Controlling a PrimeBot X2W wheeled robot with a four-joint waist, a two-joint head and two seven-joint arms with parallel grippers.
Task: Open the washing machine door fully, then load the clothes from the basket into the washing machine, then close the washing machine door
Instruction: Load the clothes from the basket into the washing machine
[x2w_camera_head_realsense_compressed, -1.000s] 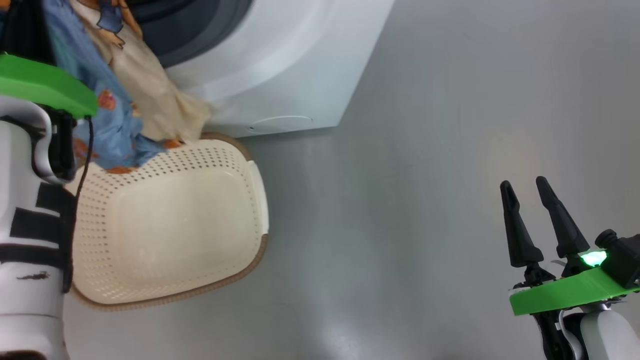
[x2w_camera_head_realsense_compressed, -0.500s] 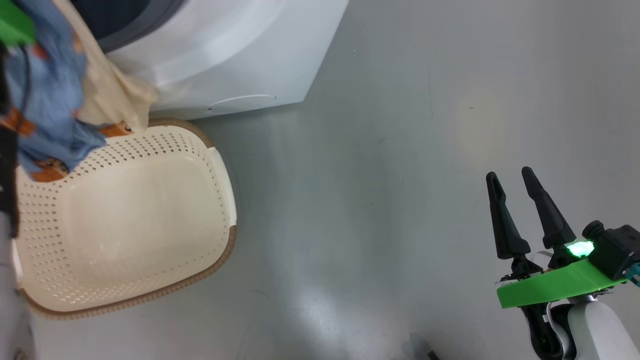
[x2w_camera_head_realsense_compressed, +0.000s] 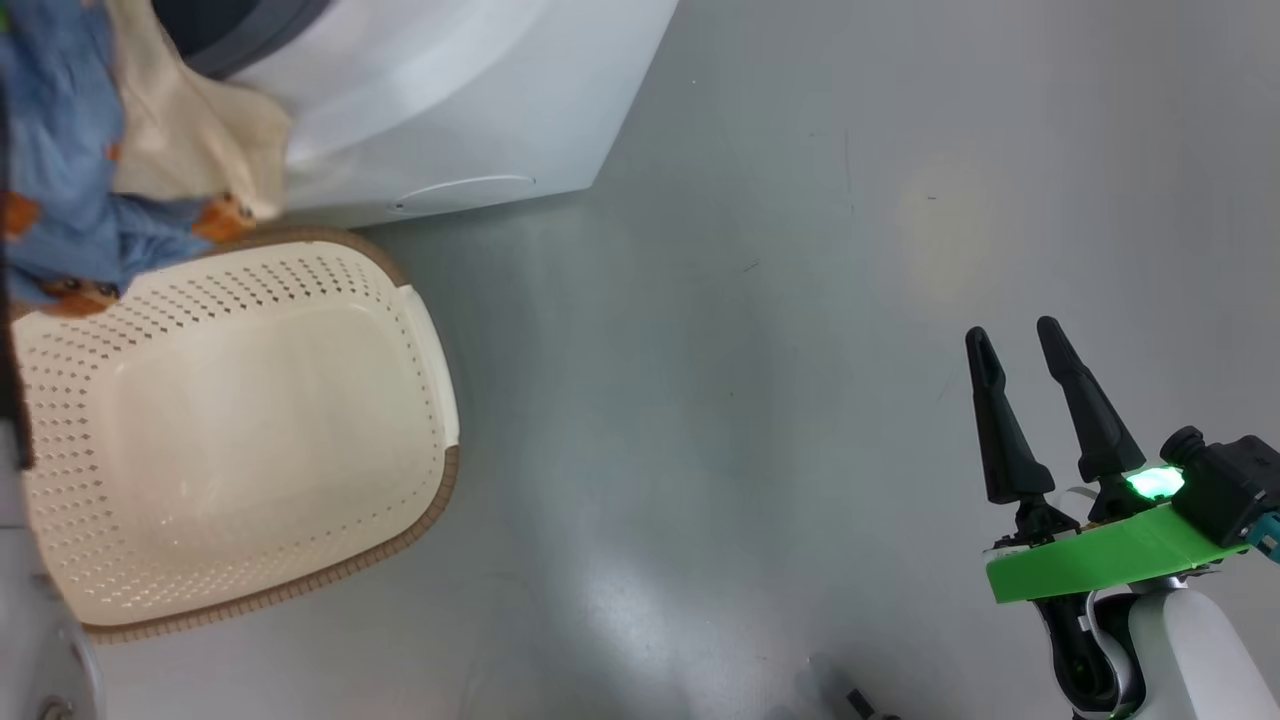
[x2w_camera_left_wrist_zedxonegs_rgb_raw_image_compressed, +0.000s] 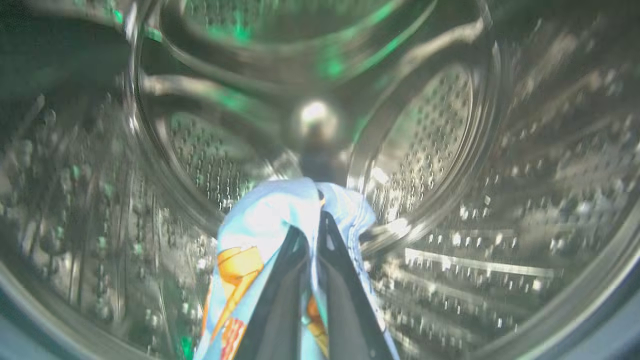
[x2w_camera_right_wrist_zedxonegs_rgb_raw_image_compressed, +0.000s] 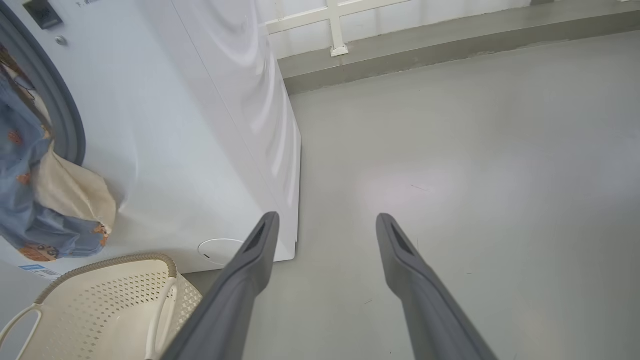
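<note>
Clothes tight in left tool

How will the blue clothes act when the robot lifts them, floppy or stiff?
Probably floppy: the clothes droop in soft folds from the opening of the washing machine toward the basket. Likely light too, since the left hand holds them pinched between two thin fingers. The cream piece hanging outside might trail or snag on the way in.
</note>
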